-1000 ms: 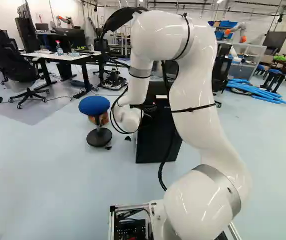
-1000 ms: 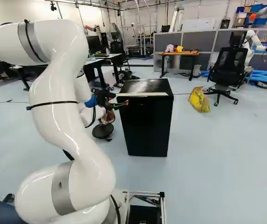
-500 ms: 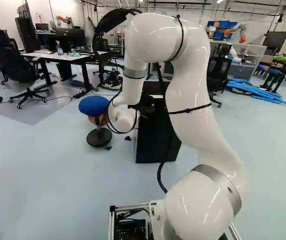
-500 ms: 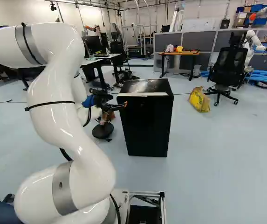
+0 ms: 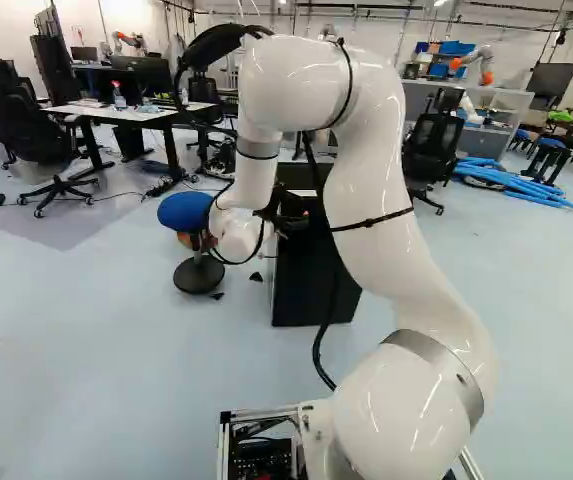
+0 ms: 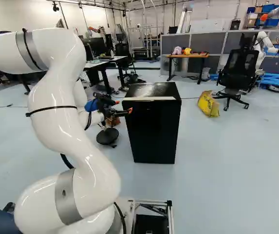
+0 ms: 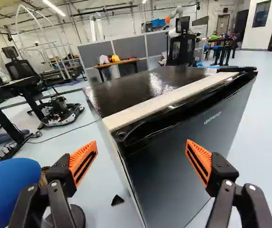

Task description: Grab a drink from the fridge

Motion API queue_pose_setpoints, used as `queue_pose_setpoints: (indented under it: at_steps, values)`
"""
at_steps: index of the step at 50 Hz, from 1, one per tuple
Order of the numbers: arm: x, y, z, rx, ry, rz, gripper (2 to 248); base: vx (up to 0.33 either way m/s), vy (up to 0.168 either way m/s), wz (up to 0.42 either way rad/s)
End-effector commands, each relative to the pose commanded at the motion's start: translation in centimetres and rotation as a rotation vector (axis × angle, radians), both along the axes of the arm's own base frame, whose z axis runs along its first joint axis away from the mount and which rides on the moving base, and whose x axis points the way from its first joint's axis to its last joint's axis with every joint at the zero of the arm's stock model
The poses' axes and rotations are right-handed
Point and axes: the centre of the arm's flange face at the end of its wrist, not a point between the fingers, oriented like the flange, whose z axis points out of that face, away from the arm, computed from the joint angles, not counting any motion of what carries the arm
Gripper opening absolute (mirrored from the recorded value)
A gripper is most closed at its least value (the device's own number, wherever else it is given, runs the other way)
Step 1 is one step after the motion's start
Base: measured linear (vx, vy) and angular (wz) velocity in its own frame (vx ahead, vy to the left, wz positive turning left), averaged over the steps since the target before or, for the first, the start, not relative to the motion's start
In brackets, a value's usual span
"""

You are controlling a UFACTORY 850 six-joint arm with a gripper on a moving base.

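Ahead of the black two-fingered claw: glossy black boxy fridge, upright
Claw: released, fingers apart
Round blue stool: near the fridge

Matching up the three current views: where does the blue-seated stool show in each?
Left base view: the stool is left of the middle, beside the end of the arm.
Right base view: left of the middle, its seat partly hidden, its round base visible.
Wrist view: close beside the claw, on the side away from the fridge.
Shared landmark: the black fridge, in all three.
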Motion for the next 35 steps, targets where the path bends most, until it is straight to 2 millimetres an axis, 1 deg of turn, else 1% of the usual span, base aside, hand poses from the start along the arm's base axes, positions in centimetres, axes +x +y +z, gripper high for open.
queue_pose_setpoints:
  at_steps: [22, 35]
  values:
    - [1.7, 1.4, -0.4, 0.029, -0.021, -0.067, 247, 0.0, 0.0, 0.0]
    - [1.9, 1.4, -0.5, 0.037, -0.023, -0.096, 247, 0.0, 0.0, 0.0]
